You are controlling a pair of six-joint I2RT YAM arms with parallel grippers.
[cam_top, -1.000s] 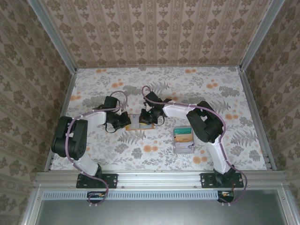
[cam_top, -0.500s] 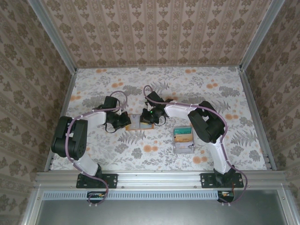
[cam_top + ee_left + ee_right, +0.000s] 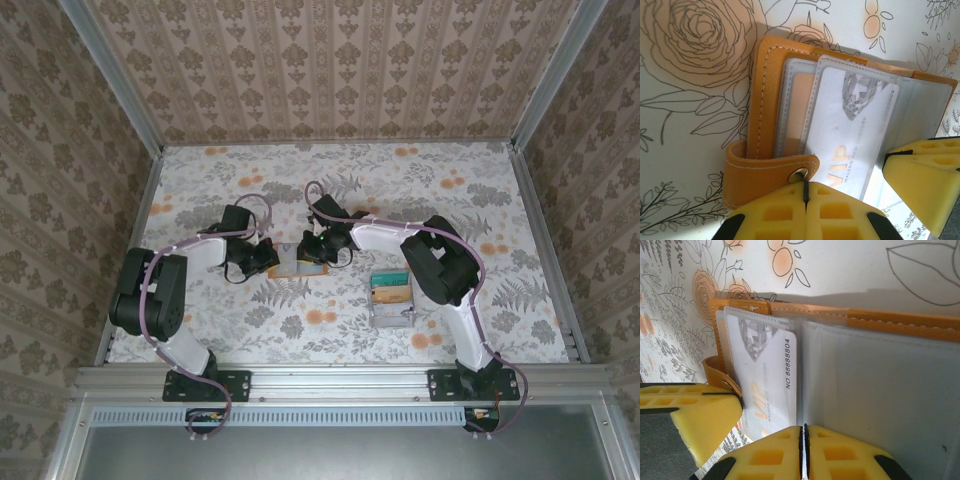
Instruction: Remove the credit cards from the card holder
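The left arm (image 3: 160,290) and the right arm (image 3: 440,262) have black rounded joints and white covers on the links. A thin purple cable (image 3: 150,335) runs along each arm down to a black base plate (image 3: 205,383). The fingers (image 3: 775,217) are bright yellow blocks with rectangular hollows.

Orange leather folding card holder (image 3: 298,262) lying open and flat, just left of a grey rectangular tray (image 3: 392,318) in the overhead view.
Its stitched cover faces down, its clear plastic sleeves face up, and a strap with a metal snap curls at one short edge. A white credit card (image 3: 855,135) with a diamond picture, gold VIP lettering and a printed number sits in the front sleeve. A tan-orange credit card (image 3: 794,112) shows through the sleeve behind it.
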